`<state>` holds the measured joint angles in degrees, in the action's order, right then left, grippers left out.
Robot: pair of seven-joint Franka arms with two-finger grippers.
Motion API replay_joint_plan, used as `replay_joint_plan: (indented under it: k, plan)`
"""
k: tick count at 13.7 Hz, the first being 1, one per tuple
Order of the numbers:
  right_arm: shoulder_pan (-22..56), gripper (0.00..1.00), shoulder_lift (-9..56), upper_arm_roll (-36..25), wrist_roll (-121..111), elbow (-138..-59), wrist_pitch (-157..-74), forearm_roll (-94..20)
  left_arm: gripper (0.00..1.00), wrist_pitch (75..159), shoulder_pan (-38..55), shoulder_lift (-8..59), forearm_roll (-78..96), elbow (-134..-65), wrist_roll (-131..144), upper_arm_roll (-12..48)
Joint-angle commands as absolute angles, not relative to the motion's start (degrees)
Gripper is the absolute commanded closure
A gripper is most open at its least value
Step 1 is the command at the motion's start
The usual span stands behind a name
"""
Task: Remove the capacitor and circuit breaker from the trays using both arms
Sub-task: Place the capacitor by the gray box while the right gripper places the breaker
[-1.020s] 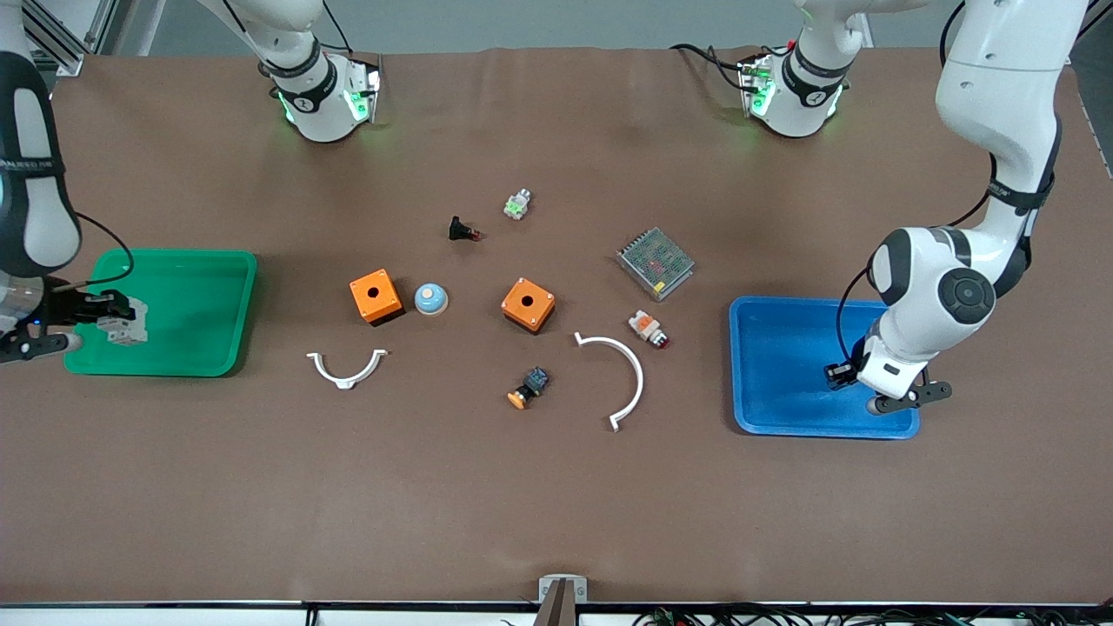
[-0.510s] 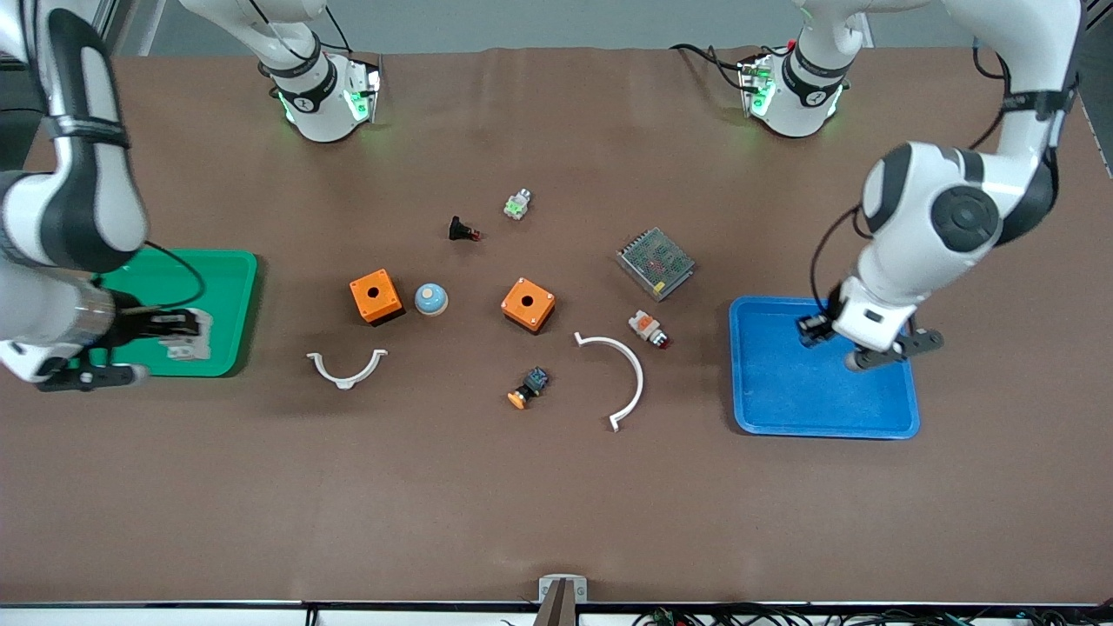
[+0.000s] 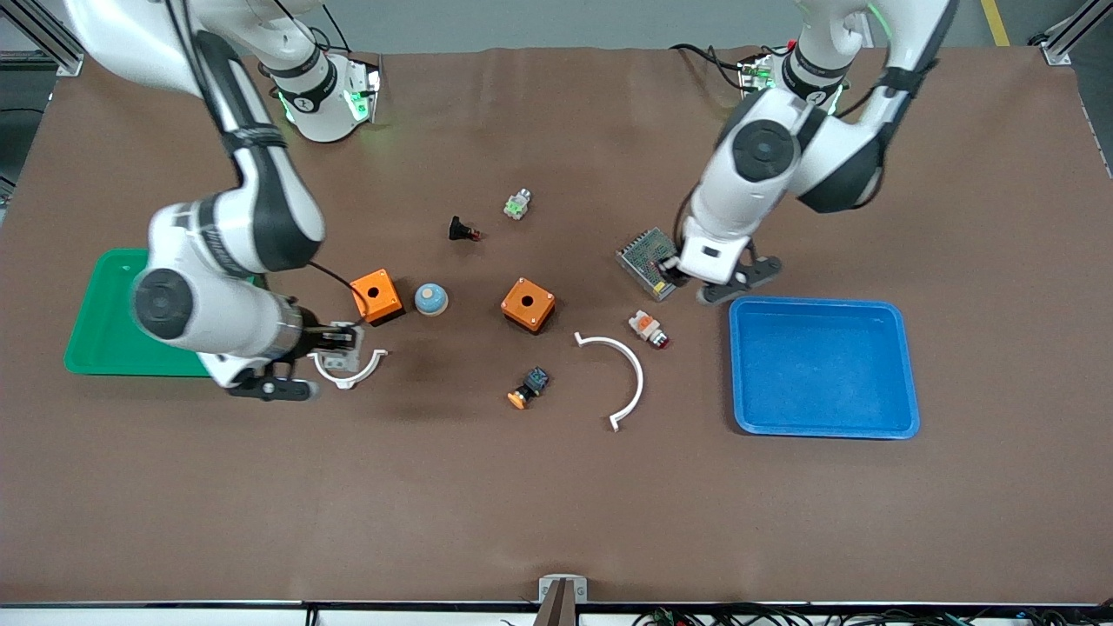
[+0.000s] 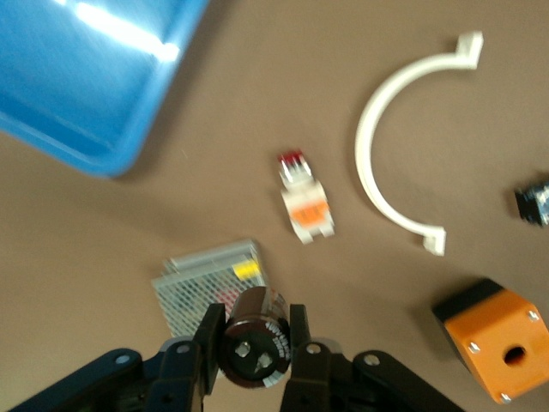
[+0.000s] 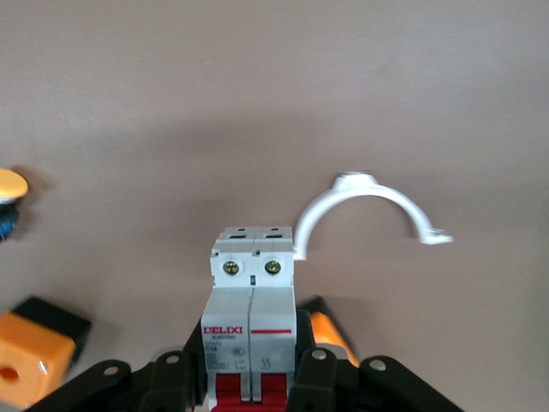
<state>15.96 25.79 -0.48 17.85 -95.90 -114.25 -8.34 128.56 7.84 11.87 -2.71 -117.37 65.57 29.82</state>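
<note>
My right gripper [image 3: 335, 342] is shut on the breaker [image 3: 342, 340], a light-grey block with red levers, and holds it over the small white clamp [image 3: 348, 369], beside an orange box [image 3: 376, 296]. In the right wrist view the breaker [image 5: 253, 318] stands between the fingers [image 5: 313, 378]. My left gripper [image 3: 674, 271] is shut on the capacitor [image 3: 668, 264] over the metal mesh box [image 3: 654, 256]. In the left wrist view the black capacitor [image 4: 251, 348] sits between the fingers [image 4: 208, 352], above the mesh box [image 4: 206, 279].
A green tray [image 3: 91, 348] lies at the right arm's end, a blue tray [image 3: 822, 365] at the left arm's end. Mid-table: second orange box [image 3: 528, 305], blue dome [image 3: 430, 299], white-orange cylinder [image 3: 648, 328], large white arc [image 3: 630, 369], black-blue switch [image 3: 529, 387], black flared piece [image 3: 461, 230].
Both arms have swung from their trays toward the middle of the table. The right gripper carried the breaker off the green tray; the left carried the capacitor off the blue tray.
</note>
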Motion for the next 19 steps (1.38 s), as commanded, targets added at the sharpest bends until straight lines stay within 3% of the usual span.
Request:
replay_joint_plan:
  k: [1,6,10,11,12,13,14,15,16,17,19]
  plan:
    - [19.2,0.72,29.6,-1.2,21.0,-97.0,-120.5,-10.5,1.00,131.2,13.7,14.7,-7.5,-117.1,79.0,29.6]
    - [24.9,0.72,35.5,-1.2,27.9,-97.1,-129.9,-11.8,1.00,139.3,21.5,23.8,-11.6,-116.7,98.3,29.7]
    - [26.4,0.70,37.4,-1.3,29.7,-97.1,-133.2,-11.8,1.00,140.1,23.6,28.5,-15.3,-116.0,102.4,29.4]
    - [26.4,0.47,37.2,-1.3,29.8,-97.1,-132.6,-11.8,1.00,140.1,23.6,30.0,-17.9,-114.5,105.4,29.4]
    - [26.4,0.11,36.7,-1.3,30.4,-97.3,-132.1,-11.7,1.00,140.1,23.6,31.6,-20.7,-113.3,108.8,29.5]
    - [26.4,0.00,35.4,-1.3,31.2,-97.6,-129.8,-11.5,0.99,140.1,24.0,32.9,-23.1,-112.2,111.2,29.5]
    - [26.4,0.00,32.4,-1.4,31.5,-97.6,-125.6,-11.3,0.96,140.1,24.0,33.8,-24.7,-111.6,112.4,29.5]
    - [26.3,0.00,29.1,-1.5,31.6,-97.7,-120.9,-11.2,0.77,140.1,24.0,34.4,-25.1,-111.4,112.6,29.5]
    - [25.8,0.00,25.1,-1.7,31.6,-98.3,-115.8,-11.2,0.37,140.0,24.1,34.5,-25.1,-111.4,112.8,29.5]
    - [25.5,0.00,21.2,-1.8,31.6,-99.7,-112.4,-11.1,0.03,139.4,24.0,34.3,-25.2,-111.4,113.5,29.5]
    - [21.8,0.00,9.4,-2.1,30.6,-106.3,-106.5,-11.0,0.00,138.9,23.7,33.6,-25.2,-110.7,113.7,29.4]
